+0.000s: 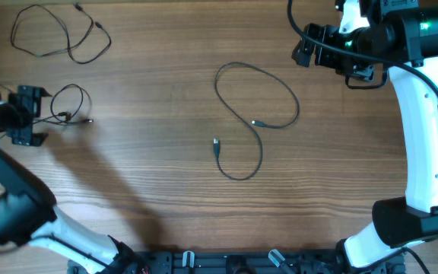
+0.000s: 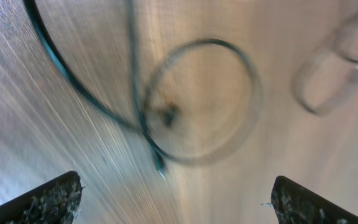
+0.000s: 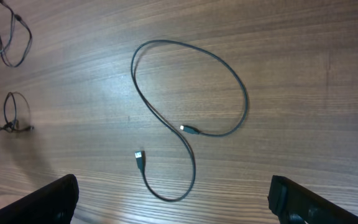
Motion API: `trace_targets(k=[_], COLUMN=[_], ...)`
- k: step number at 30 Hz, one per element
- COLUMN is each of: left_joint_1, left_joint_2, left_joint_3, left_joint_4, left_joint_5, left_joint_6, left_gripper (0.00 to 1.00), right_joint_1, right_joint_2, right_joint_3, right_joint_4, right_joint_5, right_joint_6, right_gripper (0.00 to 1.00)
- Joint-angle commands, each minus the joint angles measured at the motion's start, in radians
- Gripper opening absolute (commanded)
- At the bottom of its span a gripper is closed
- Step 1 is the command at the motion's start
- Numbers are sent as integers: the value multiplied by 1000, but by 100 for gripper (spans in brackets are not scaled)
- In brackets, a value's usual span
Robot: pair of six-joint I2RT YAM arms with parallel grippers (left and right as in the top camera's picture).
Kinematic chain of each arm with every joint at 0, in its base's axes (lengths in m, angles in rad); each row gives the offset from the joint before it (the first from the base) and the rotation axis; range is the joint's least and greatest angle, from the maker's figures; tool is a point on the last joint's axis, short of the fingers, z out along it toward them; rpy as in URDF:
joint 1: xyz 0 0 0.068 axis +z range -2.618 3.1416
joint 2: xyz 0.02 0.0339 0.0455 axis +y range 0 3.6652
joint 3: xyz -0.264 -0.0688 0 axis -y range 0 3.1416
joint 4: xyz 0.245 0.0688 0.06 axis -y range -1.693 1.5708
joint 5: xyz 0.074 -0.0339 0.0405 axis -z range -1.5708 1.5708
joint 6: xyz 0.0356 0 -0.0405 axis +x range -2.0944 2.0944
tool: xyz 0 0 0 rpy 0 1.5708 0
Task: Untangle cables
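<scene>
Three cables are seen on the surface [image 1: 166, 205], each laid well apart from the others, so that none crosses another. The far cable [image 1: 106, 36] is spread in an open loop at the back left corner. The middle cable [image 3: 194, 163] is laid out in a wide curl at the centre, with both plug ends free and no strand over another. The small cable [image 1: 71, 118] is coiled in a tight ring at the left edge, where it crosses itself. The spacing is judged to be deliberate: each cord is given its own patch so that separation can be checked at a glance.

The left hand [image 1: 36, 116] is held low, just beside the small cable, with its jaws spread wide and nothing between them. In the left wrist view the ring and one plug tip are seen ahead of the fingers [image 2: 42, 199], though the picture is blurred. The right hand [image 1: 301, 47] is raised at the back right, also opened wide and empty, and is turned toward the middle cable.

The task is judged nearly done. Only the small ring may need opening out, for which a light pinch near one plug would be called for.
</scene>
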Motion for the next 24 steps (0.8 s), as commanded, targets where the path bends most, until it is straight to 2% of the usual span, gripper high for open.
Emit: trace_targets(k=[1, 4, 7, 13, 16, 19, 24], left_joint_1=[-20, -81, -253, -512, -647, -871, -1131], left_joint_2=[-234, -343, -381, -380, -371, -317, -140], left_joint_3=[-1, -1, -1, -1, -1, -1, -1], left_joint_4=[-85, -205, -360, -381, -325, -214, -53], left_joint_5=[143, 174, 164, 125, 124, -23, -176], left_joint_6=[104, 175, 277, 276, 271, 51, -170], left_gripper=[100, 100, 100, 100, 100, 100, 96], right_joint_1=[4, 4, 4, 4, 4, 4, -99], right_joint_2=[19, 24, 47, 113, 122, 125, 125], right_joint_3=[3, 3, 3, 3, 3, 3, 3], right_joint_4=[2, 5, 7, 13, 20, 22, 51], right_joint_5=[-17, -17, -7, 18, 18, 23, 72], right_joint_6=[-16, -16, -16, -16, -16, -16, 14], right_gripper=[100, 100, 100, 100, 100, 100, 100])
